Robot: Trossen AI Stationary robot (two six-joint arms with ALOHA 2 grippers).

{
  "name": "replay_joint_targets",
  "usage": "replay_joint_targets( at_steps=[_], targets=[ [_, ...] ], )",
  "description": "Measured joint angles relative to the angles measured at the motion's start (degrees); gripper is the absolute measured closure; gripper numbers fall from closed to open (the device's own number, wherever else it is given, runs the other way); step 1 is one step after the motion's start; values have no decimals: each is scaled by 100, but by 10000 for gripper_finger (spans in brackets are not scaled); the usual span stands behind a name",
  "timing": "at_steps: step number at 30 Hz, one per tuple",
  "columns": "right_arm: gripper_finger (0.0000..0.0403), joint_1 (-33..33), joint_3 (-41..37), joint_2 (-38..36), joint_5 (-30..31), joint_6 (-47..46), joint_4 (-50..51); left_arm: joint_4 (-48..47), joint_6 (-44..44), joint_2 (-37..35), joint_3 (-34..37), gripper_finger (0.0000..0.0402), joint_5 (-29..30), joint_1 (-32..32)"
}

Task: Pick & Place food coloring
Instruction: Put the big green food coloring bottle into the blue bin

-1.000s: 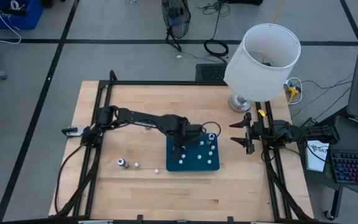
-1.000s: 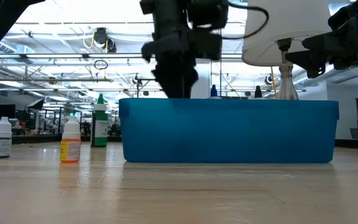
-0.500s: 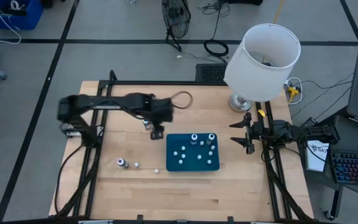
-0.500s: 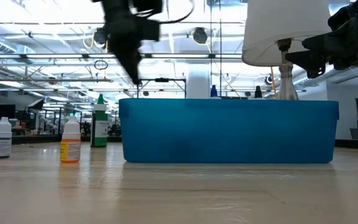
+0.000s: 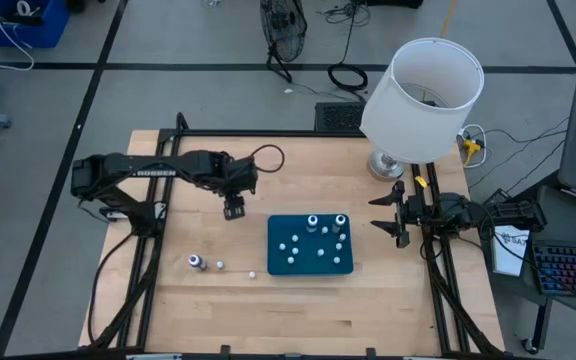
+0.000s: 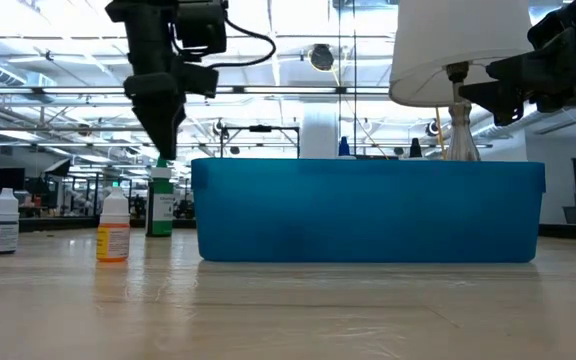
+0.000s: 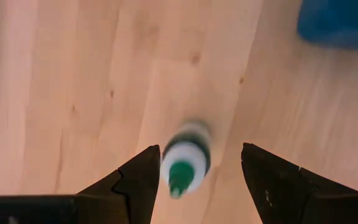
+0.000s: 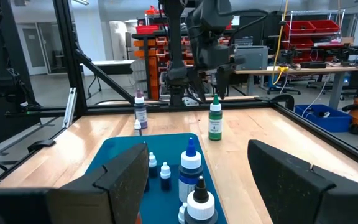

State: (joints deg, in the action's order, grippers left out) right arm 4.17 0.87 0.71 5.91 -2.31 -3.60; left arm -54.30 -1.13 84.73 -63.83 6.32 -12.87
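A teal tray [image 5: 310, 262] lies at the table's middle, and several small food coloring bottles [image 5: 313, 222] stand in it. Three more stand on the wood to its left [image 5: 196, 262], [image 5: 220, 265], [image 5: 252, 272]. Another bottle, with a green cap [image 7: 182, 163], stands upright on the table farther back. My left gripper [image 7: 199, 149] hangs open right above it, pointing down, one finger to each side and clear of it. My right gripper [image 5: 388, 213] waits open and level at the table's right edge.
A lamp with a big white shade [image 5: 423, 100] stands at the table's far right corner, close to the right arm. In the low view the bottles with a purple label [image 6: 1, 222] and an orange label [image 6: 114, 228] stand left of the tray wall [image 6: 368, 210].
My left gripper has left the space above the tray and swung toward the table's left and far edge, rising a little and rolling at the wrist. It now hangs over the green-capped bottle. Its fingers have stayed open.
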Motion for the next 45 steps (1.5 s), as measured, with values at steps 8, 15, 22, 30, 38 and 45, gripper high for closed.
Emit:
replay_joint_targets(
  at_steps=[8, 15, 22, 30, 38, 45],
  targets=[
    [140, -1, 1, 1, 0, 0, 2, -231, -2, 15, 4, 174, -108, -97],
    [140, 0, 1, 1, 0, 0, 1, 89, -120, 115, 389, 174, -222, -214],
    [140, 1, -1, 0, 0, 0, 0, 932, -347, 131, 940, 174, -479, -389],
    [140, -1, 0, 0, 0, 0, 0, 958, -344, 127, 979, 174, -480, -452],
    [140, -1, -1, 2, 0, 0, 0, 1156, -382, 192, 979, 221, -343, -470],
    [140, -1, 1, 0, 0, 0, 0, 1061, -715, 201, 895, 259, -314, -384]
  ],
)
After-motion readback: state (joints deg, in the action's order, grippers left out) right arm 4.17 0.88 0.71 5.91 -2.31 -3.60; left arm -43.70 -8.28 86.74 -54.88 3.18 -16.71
